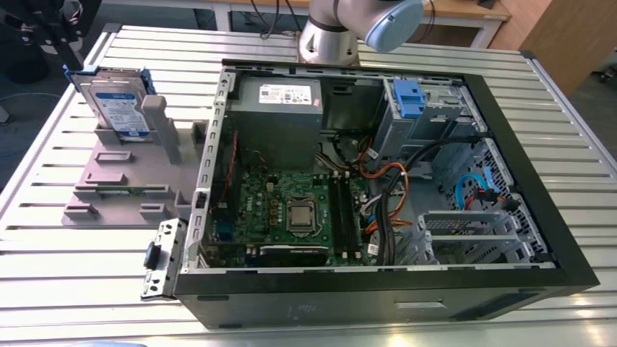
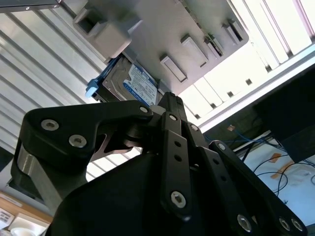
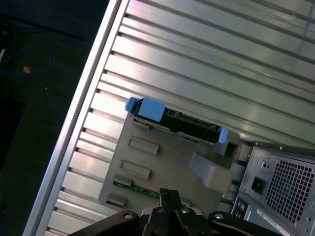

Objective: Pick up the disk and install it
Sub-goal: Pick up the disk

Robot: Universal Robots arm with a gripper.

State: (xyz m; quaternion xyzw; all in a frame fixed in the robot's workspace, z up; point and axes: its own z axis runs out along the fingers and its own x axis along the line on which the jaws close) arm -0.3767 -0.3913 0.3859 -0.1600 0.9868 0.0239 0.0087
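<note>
The disk (image 1: 118, 107) stands upright in a slot of the grey holder (image 1: 115, 181) on the exterior view's left; it is silver with a white and blue label and a blue bracket. My gripper (image 1: 66, 52) hangs just above and a little in front of the disk's top edge, not touching it. In the second wrist view the disk (image 2: 140, 83) lies beyond the black gripper (image 2: 170, 101), whose fingers meet with nothing between them. The first wrist view looks down on the disk (image 3: 177, 120), edge-on, and the gripper (image 3: 168, 195) is apart from it.
An open computer case (image 1: 540, 217) lies on the slatted metal table (image 1: 58, 275). Inside are a motherboard (image 1: 289, 210), a grey power supply (image 1: 274, 108) and a drive bay with a blue clip (image 1: 410, 97). The arm's base (image 1: 333, 32) stands behind the case.
</note>
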